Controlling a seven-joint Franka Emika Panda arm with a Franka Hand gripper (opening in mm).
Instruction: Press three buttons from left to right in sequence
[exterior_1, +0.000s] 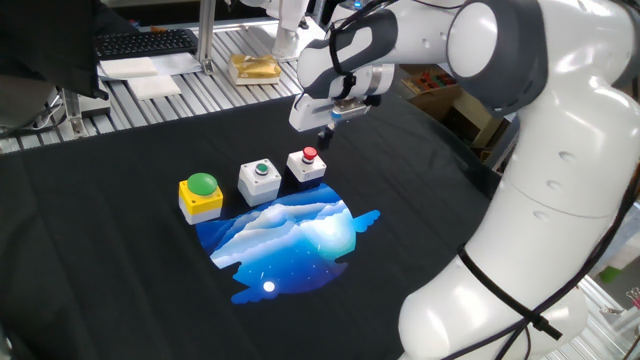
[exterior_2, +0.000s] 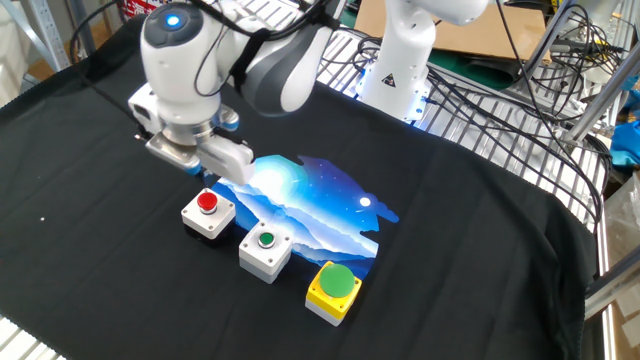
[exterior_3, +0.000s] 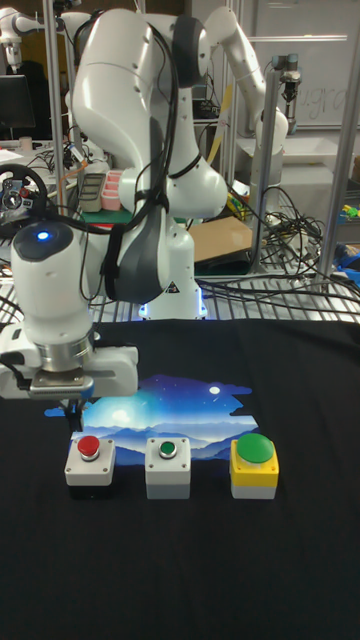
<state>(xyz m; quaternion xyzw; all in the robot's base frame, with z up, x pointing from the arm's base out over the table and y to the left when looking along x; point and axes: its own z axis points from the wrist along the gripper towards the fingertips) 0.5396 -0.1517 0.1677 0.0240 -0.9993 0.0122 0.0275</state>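
Three buttons stand in a row on the black cloth: a yellow box with a big green dome (exterior_1: 201, 193) (exterior_2: 334, 288) (exterior_3: 254, 465), a white box with a small green button (exterior_1: 260, 179) (exterior_2: 266, 250) (exterior_3: 167, 463), and a white box with a small red button (exterior_1: 307, 163) (exterior_2: 208, 212) (exterior_3: 89, 463). My gripper (exterior_1: 325, 133) (exterior_2: 206, 173) (exterior_3: 72, 420) hangs just behind and above the red-button box without touching it. Its fingers point down and show as one dark tip, shut on nothing.
A blue and white mountain picture (exterior_1: 290, 240) lies on the cloth beside the boxes. A keyboard (exterior_1: 145, 42), papers and a yellow object (exterior_1: 252, 68) sit on the slatted metal table behind. The arm's base (exterior_2: 400, 60) and cables (exterior_2: 520, 90) stand at the far side.
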